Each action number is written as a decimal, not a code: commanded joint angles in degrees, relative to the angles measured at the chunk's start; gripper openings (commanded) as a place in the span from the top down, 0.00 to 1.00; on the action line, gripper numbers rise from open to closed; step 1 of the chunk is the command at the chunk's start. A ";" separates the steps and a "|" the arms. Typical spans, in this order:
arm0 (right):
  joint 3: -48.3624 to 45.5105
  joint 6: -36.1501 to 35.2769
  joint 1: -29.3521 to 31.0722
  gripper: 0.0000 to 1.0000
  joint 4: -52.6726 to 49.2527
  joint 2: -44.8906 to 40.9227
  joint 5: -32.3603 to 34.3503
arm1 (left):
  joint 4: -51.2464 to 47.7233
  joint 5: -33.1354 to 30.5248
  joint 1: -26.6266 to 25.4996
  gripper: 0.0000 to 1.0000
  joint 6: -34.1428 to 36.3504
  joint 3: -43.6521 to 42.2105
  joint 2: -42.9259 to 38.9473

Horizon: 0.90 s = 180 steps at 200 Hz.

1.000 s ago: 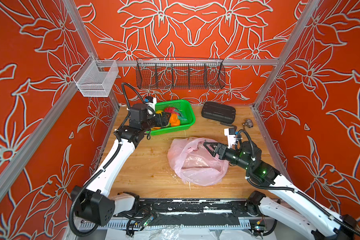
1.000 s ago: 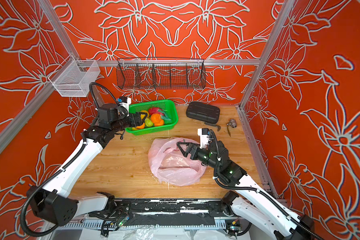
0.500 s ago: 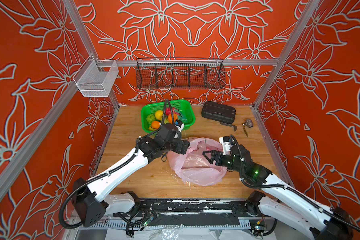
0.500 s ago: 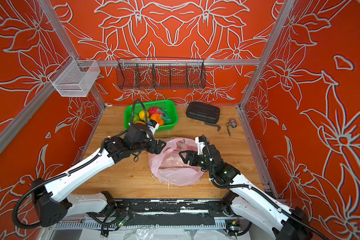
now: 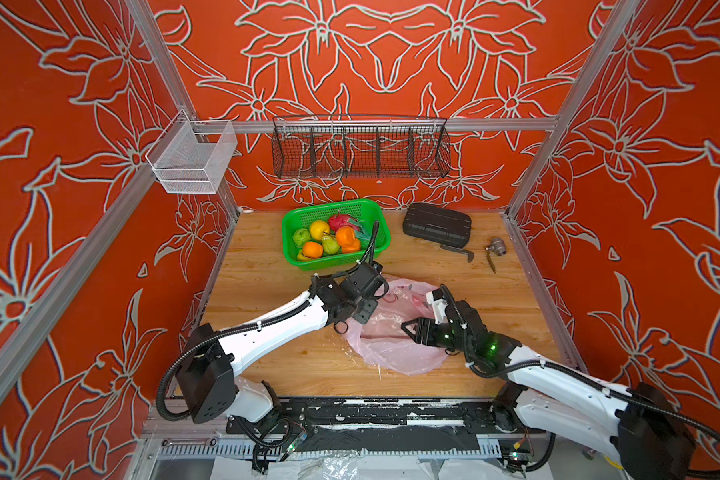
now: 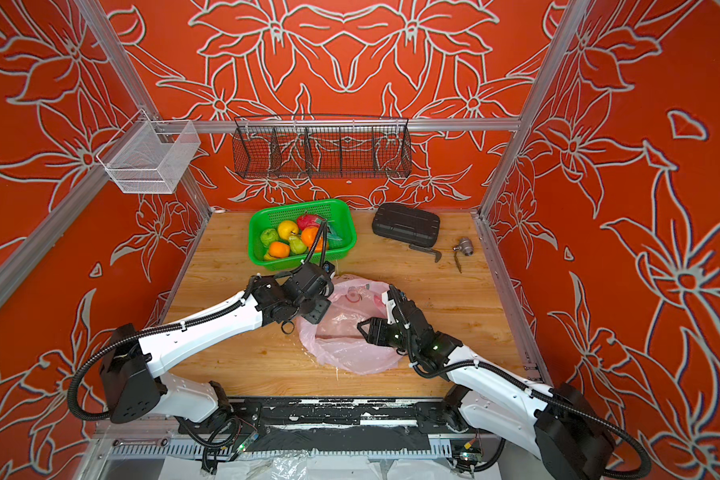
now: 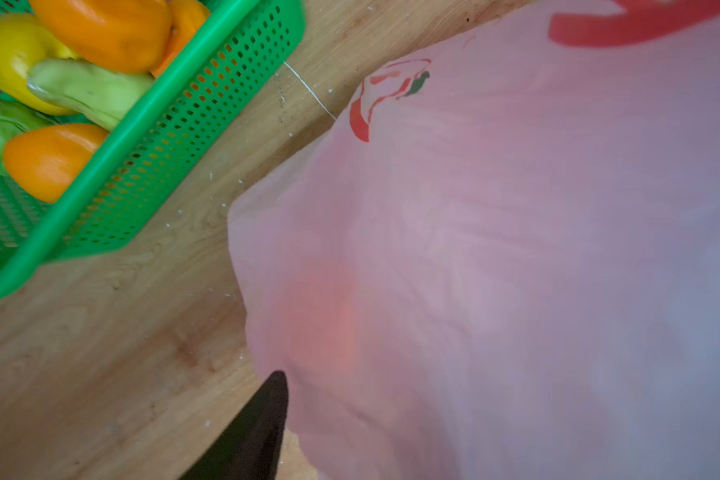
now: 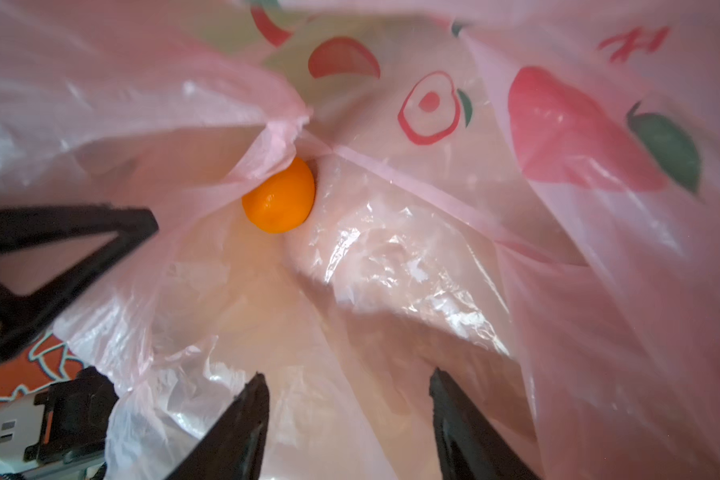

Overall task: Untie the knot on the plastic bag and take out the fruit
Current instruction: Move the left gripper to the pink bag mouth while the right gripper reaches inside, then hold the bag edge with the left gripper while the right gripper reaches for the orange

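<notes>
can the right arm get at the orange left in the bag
Probably yes: the right claw sits open inside the plastic bag, facing the orange; only a loose fold drapes over it.

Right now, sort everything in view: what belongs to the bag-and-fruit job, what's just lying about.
Job: plastic bag, orange inside it, green basket, fruit already in it.
Lying about: black case, metal fitting, hooked tool, wire rack, white mesh bin.
</notes>
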 commanded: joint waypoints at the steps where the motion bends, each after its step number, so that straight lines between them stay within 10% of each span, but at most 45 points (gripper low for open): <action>1: -2.64 4.63 4.64 0.37 8.52 1.80 -0.60 | 1.02 -6.55 -0.10 0.49 2.78 0.14 0.90; 70: 4.01 5.74 13.51 0.35 9.79 12.82 4.38 | 5.85 -7.25 -0.10 0.61 0.87 -4.15 -2.02; 131: 10.07 3.32 17.58 0.30 12.19 16.67 22.75 | 8.74 -2.17 -0.02 0.22 -2.36 -8.44 -12.63; 180: 15.63 -1.45 17.66 0.28 15.62 25.71 25.70 | 8.79 3.49 9.15 0.16 -9.09 -9.71 -20.31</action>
